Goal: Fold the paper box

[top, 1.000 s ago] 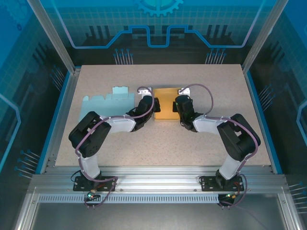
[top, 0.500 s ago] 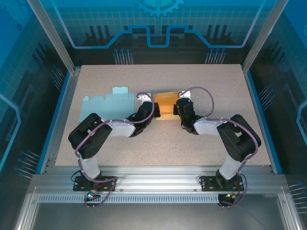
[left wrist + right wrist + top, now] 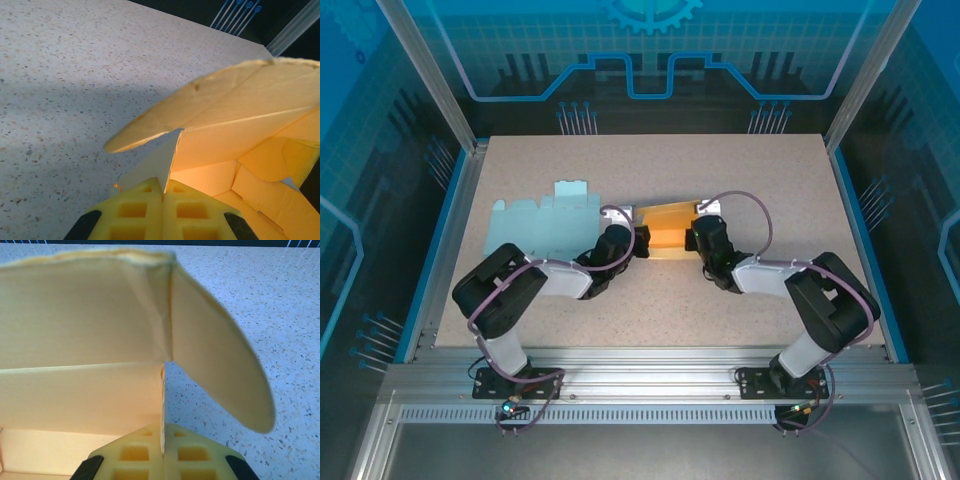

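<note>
The speckled tabletop [image 3: 750, 180] lies bare along its far edge and its whole right side, and a bare strip runs along the near edge in front of the arms. A flat pale blue cardboard cutout [image 3: 545, 212] lies on the left part, near the left arm's wrist and a short way in from the left edge.

The yellow paper box [image 3: 667, 228] sits near the middle of the tabletop, between the two claws, half raised with its opening turned up. In the left wrist view its inside [image 3: 240, 125] shows creased panels and loose flaps, and a rounded flap juts out over the tabletop. In the right wrist view a tall wall [image 3: 75, 340] stands upright and a curved flap hangs off its right end.

The left claw [image 3: 636, 238] is pinched tight on a thin wall at the box's left end, with the paper edge running down between its yellow pads [image 3: 135, 212]. The right claw [image 3: 698, 238] is likewise pinched on the right-end wall, paper caught between its pads [image 3: 192, 452].
</note>
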